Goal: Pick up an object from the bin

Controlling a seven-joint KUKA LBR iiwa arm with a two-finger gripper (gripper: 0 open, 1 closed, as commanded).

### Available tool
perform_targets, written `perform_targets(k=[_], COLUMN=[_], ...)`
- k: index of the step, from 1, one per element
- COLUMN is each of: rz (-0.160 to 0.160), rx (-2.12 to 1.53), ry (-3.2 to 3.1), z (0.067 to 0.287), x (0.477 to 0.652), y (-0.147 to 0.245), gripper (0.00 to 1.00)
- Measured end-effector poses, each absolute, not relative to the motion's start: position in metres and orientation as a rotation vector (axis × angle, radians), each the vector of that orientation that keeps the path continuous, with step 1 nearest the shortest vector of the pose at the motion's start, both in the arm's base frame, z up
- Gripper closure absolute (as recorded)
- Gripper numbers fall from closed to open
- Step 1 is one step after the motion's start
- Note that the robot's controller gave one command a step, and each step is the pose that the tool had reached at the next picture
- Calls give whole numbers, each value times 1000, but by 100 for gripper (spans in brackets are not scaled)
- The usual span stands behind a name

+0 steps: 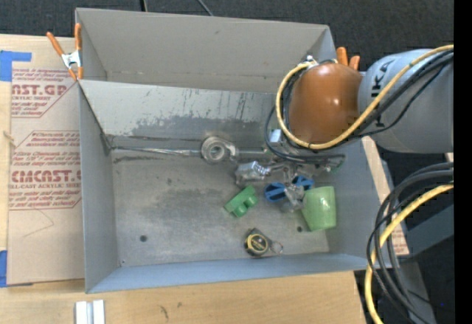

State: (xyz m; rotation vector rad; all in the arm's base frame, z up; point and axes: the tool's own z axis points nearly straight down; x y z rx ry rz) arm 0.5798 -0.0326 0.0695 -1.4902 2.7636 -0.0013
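arm: arm enters from the right, wrist tipped down into the bin; the orange cover sits between the camera and the tool.
end effector: end effector is low over the right-centre of the bin floor. I can't tell whether it is open or closed, because the cover and cables mask it.
likely target: blue piece, small and irregular, lies directly under or beside the tool tip, right of centre on the floor. Whether they touch isn't clear, and nothing is visibly gripped.
neighbours: a metal clip is just left of the tool, a green block is just left of the blue piece, and a pale green cup lies on its side just to the right.
further off: silver ring sits near the back wall crease. A small round black-and-yellow thing sits near the front wall, apart from the cluster.
why this pose: probably a near-vertical approach, since the cluster is tight and coming straight down keeps clear of the neighbours.
stage: looks like approach or pre-grasp, with the lift not yet done.
risk: the cup and green block crowd the blue piece, so closing could nudge them or catch two things.
rest of bin: the left half of the floor is bare, so there is room to push things clear.
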Motion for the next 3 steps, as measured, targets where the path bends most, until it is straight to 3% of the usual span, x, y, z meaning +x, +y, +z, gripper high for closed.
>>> perform_targets(k=[1, 2, 3], rz=[6, 3, -4], rx=[-1440, -1434, -1484], ry=[2787, 2791, 2758], z=[70, 70, 240], x=[582, 582, 566], y=[31, 27, 39], gripper=[0, 100, 100])
